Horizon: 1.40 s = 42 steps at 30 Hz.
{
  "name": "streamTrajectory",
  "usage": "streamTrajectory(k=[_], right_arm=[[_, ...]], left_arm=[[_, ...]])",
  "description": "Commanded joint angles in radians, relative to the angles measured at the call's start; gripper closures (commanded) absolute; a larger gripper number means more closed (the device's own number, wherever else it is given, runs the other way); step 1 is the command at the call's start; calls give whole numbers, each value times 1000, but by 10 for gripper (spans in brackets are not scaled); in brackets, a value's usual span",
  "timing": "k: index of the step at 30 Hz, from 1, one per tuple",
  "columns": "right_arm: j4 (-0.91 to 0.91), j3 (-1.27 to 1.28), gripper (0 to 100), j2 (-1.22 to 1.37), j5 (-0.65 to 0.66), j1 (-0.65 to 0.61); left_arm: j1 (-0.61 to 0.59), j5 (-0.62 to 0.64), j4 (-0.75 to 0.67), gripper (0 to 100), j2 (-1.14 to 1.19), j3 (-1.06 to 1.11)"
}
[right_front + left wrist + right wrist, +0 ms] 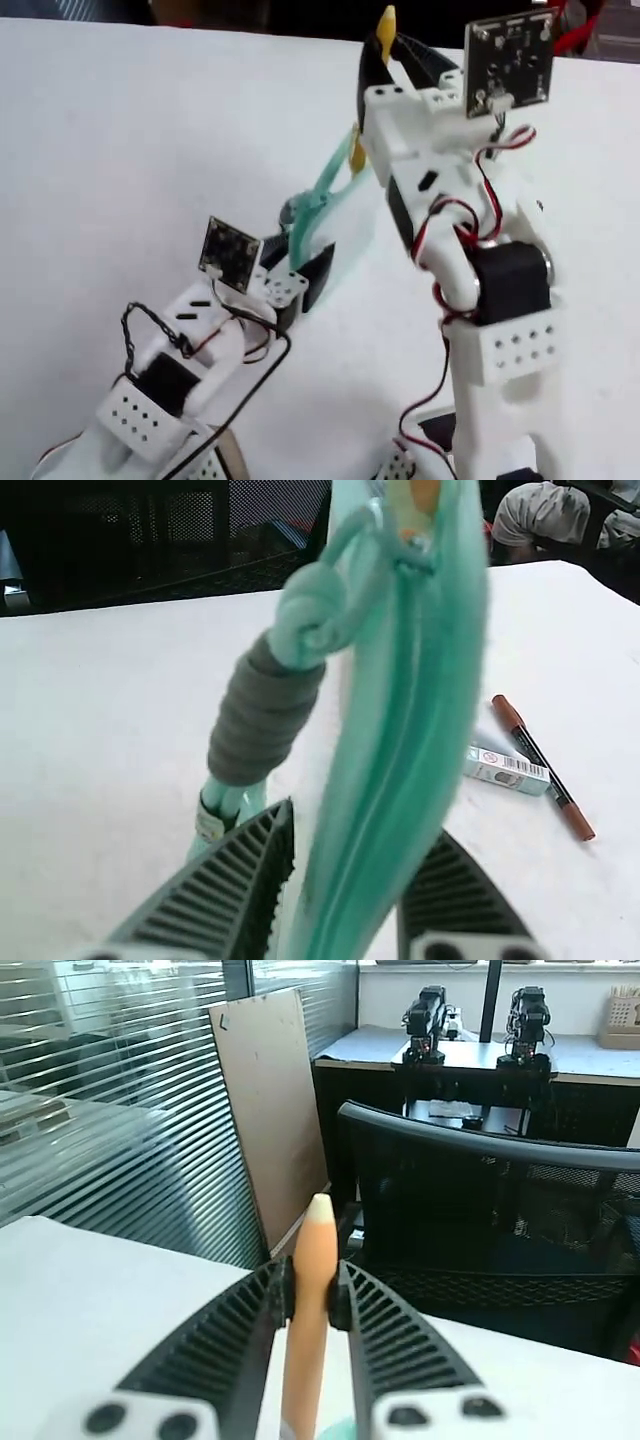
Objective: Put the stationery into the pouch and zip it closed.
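Note:
The teal pouch (pixel 318 205) (pixel 400 730) is held up off the table, and my left gripper (pixel 305 268) (pixel 358 852) is shut on its lower edge. A teal cord with a grey wrap (pixel 262 712) hangs at its zipper end. My right gripper (pixel 385 48) (pixel 310 1272) points about level above the pouch, shut on an orange-yellow pencil (pixel 305 1340) (pixel 357 150). The pencil's lower end reaches the pouch's top edge. On the table beyond the pouch lie a brown pen (pixel 545 770) and a small teal box (pixel 506 769).
The white table (pixel 120 150) stretches to the left and back. The right arm's white body (pixel 500 330) stands close beside the pouch. Black chairs (pixel 480 1230) and a brown board (pixel 270 1110) stand past the table's far edge.

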Motion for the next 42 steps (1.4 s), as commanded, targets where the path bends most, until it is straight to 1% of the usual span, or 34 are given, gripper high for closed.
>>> streamTrajectory(k=[1,4,6,22,26,29,32,37,42], right_arm=[[31,-8,920,-35,21,-42],[44,-8,838,-33,71,-76],[48,-8,810,-33,77,-87],[51,-8,809,-42,81,-77],[62,-8,809,-39,81,-24],[65,-8,830,-30,74,65],[93,-15,871,13,74,186],[143,-32,875,180,81,377],[271,-155,875,363,84,512]], left_arm=[[-2,6,-21,841,-4,-6],[-4,6,-21,841,-1,-6],[-7,6,-21,841,-1,-6],[-4,6,-21,841,1,-6],[-4,6,-21,841,1,-6],[-4,6,-21,841,1,-6],[-7,6,-18,841,1,-6],[-5,6,-20,841,1,-6],[-4,6,-17,841,2,-5]])
